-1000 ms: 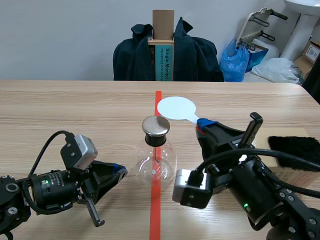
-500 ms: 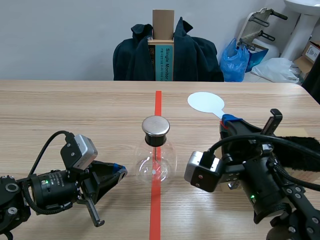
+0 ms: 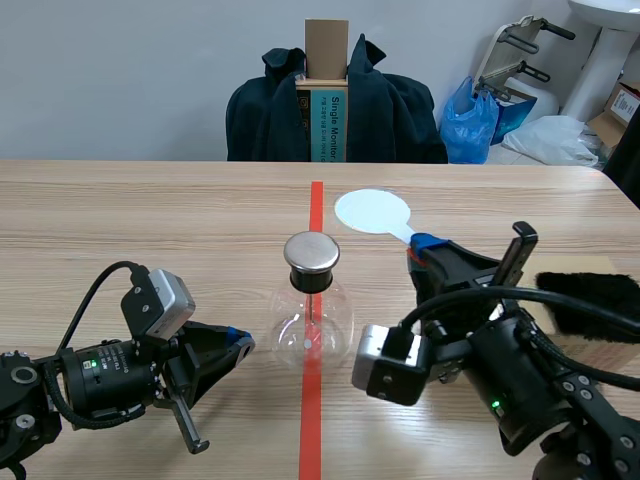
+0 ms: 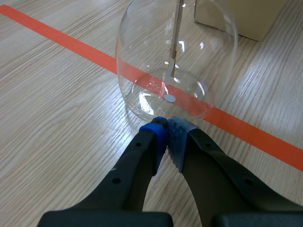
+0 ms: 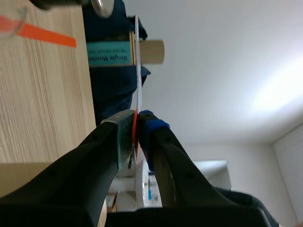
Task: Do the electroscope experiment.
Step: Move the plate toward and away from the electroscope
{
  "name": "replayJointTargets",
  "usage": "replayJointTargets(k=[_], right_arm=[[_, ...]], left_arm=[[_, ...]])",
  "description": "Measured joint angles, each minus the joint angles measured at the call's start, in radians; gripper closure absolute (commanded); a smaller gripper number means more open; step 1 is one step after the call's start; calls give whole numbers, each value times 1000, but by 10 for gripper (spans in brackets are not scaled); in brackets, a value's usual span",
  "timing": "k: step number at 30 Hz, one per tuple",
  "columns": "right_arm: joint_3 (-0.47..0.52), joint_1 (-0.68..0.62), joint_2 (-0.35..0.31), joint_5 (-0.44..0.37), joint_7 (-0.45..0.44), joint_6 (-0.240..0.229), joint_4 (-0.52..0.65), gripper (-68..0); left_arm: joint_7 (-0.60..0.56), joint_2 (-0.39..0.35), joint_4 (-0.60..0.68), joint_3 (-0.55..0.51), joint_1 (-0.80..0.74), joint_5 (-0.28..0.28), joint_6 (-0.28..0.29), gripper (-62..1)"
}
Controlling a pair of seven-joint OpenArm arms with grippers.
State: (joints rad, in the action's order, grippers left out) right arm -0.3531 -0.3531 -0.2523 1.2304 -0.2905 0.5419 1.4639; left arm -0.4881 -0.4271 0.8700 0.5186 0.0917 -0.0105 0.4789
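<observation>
A clear round glass flask with metal cap (image 3: 312, 325) stands mid-table, nearer the near edge. The left jaws are closed empty beside its base, and the right jaws pinch a white round paddle (image 3: 372, 212), its handle's end hidden.

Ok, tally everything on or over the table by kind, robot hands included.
Glass flask with metal cap: 1
White round paddle, clamped in the right hand: 1
Black fuzzy cloth: 1
Pale block: 1
Robot hands, counting the shut left hand: 2
Total: 6
</observation>
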Motion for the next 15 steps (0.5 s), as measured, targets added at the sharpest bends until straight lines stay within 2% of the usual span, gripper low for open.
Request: replayJointTargets(k=[6,15], right_arm=[[0,0,0,2,-126,0,0,-8],[0,0,0,23,-226,0,0,-8]], left_arm=[[0,0,0,0,0,0,0,-27],[0,0,0,0,0,0,0,-28]])
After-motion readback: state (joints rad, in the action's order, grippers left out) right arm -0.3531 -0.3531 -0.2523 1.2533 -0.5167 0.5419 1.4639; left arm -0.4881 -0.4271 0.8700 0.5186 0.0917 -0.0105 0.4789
